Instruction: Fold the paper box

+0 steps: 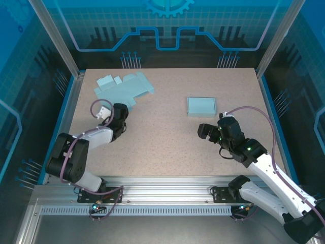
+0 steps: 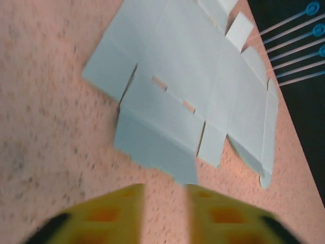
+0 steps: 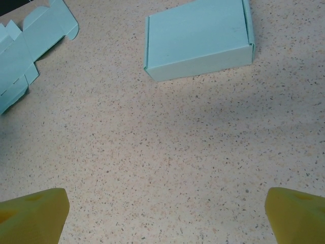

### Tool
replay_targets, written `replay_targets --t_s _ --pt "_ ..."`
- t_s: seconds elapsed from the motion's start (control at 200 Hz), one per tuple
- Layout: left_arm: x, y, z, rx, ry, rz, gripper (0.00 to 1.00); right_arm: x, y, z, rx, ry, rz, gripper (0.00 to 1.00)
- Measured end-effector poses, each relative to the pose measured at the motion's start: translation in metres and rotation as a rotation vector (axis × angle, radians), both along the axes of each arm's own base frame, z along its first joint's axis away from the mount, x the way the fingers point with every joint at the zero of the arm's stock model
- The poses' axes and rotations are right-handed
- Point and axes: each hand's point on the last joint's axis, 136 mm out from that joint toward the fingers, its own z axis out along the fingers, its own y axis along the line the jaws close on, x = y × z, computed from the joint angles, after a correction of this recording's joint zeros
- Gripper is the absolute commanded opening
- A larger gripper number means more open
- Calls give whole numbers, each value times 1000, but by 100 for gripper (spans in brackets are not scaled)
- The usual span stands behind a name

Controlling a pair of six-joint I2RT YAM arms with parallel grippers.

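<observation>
The paper box is a flat, unfolded pale-blue blank [image 1: 124, 89] lying at the back left of the table. In the left wrist view the blank [image 2: 193, 86] spreads out just ahead of my left gripper [image 2: 165, 213]. That gripper's yellow fingers [image 2: 101, 216] stand a little apart, with bare table between them and the blank's near flap just beyond the tips. From above, the left gripper [image 1: 121, 110] sits at the blank's near edge. My right gripper [image 1: 207, 133] hovers wide open over bare table, its fingertips [image 3: 30, 213] at the frame's lower corners, holding nothing.
A closed, folded pale-blue box [image 1: 201, 105] rests right of centre, just ahead of the right gripper, and appears in the right wrist view as the folded box [image 3: 198, 38]. Metal frame posts and blue panels wall in the speckled table [image 1: 167, 147].
</observation>
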Motion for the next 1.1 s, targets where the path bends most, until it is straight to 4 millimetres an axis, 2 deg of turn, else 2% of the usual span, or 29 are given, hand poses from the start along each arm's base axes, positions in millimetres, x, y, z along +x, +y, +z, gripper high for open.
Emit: replay_targets --t_s 0.125,0.175,0.245,0.34,0.48,0.66,0.745,0.85,1.101 --pt "37 16 39 76 -12 -61 52 0 0 0 0 0 2 100" --pt "59 19 55 91 -28 -90 52 0 1 0 1 -1 2 100" --pt "91 20 67 109 -33 -130 52 0 1 0 1 -1 3 100" --pt "130 19 68 140 0 -182 53 -1 1 0 0 0 5 100" --pt "166 15 45 151 93 -233 53 -3 1 -2 -11 11 8 100" --pt "192 10 5 129 236 -297 53 -5 -1 -2 -18 13 6 100" --pt "198 7 -11 116 289 -330 53 -4 0 -2 -17 12 6 100" --pt "191 2 -29 104 365 -378 53 -4 0 0 -15 9 6 100" --pt "173 -11 -57 93 524 -505 54 -4 0 1 -15 5 10 100"
